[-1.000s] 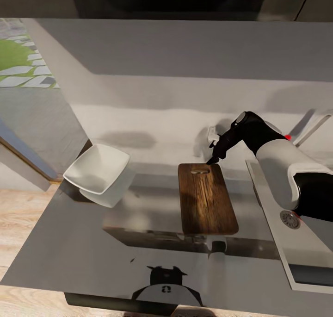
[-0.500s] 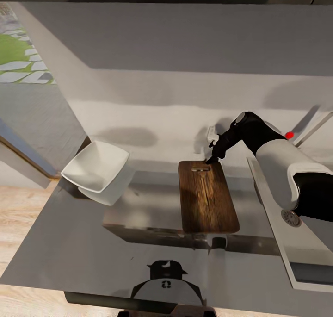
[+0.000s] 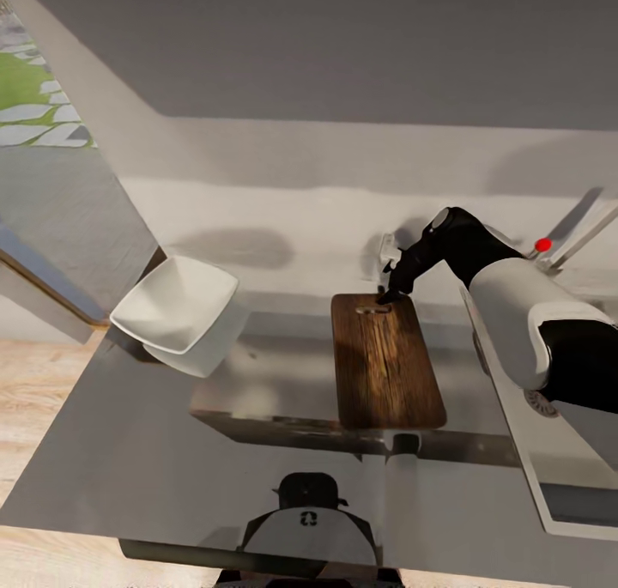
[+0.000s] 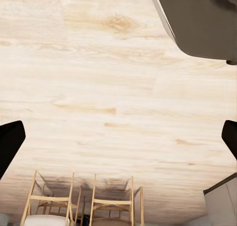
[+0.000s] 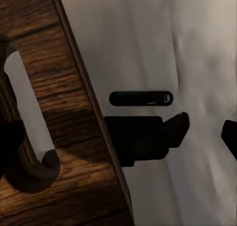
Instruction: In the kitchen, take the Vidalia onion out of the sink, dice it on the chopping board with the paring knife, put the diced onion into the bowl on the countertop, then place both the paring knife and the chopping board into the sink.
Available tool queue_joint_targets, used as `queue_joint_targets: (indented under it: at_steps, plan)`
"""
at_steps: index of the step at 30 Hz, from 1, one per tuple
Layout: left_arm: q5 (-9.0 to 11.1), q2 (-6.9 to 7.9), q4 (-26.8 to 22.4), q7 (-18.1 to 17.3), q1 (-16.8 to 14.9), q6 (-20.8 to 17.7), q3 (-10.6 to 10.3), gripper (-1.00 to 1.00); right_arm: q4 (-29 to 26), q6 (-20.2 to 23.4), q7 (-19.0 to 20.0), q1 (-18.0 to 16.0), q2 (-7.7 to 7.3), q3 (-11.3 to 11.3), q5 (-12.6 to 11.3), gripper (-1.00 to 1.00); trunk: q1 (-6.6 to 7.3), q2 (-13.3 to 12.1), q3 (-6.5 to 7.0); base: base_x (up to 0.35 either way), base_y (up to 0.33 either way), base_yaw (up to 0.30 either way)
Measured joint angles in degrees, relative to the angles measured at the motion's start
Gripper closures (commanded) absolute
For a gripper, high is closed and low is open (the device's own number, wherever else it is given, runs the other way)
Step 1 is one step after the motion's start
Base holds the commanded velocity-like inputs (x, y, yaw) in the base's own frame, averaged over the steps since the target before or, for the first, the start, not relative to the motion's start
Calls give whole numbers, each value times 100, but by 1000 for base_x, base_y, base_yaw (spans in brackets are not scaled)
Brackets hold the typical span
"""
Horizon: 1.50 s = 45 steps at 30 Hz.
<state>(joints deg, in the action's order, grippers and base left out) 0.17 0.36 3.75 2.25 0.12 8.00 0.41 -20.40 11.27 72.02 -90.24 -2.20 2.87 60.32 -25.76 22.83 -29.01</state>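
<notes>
right gripper | jaws apart at chopping board handle slot | left gripper spread

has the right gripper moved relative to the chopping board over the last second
Barely. The right gripper still hovers at the chopping board's slotted far end; the picture's shift comes from the head camera moving.

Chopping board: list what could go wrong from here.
1. The right gripper sits at the handle-slot end of the chopping board; a grip on that one end could let the board tilt or slip.
2. The board's near end sits well back from the countertop front edge, but a long push may tip it off.
3. The bowl overhangs a corner.
</notes>
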Motion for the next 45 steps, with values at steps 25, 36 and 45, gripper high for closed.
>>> queue_joint_targets:
  at_steps: [25,36,45]
  plan:
    - [-1,0,-2,0,2,8,2,-100,101,21,-284,-63,160,2,-5,-100,6,7,-224,0,0,0]
    - [-1,0,-2,-2,2,8,2,-100,113,-19,-455,-170,167,23,25,-100,5,6,-277,0,0,0]
    - [-1,0,-1,-5,1,8,1,-100,178,-25,-513,-208,201,22,18,-100,3,5,-278,0,0,0]
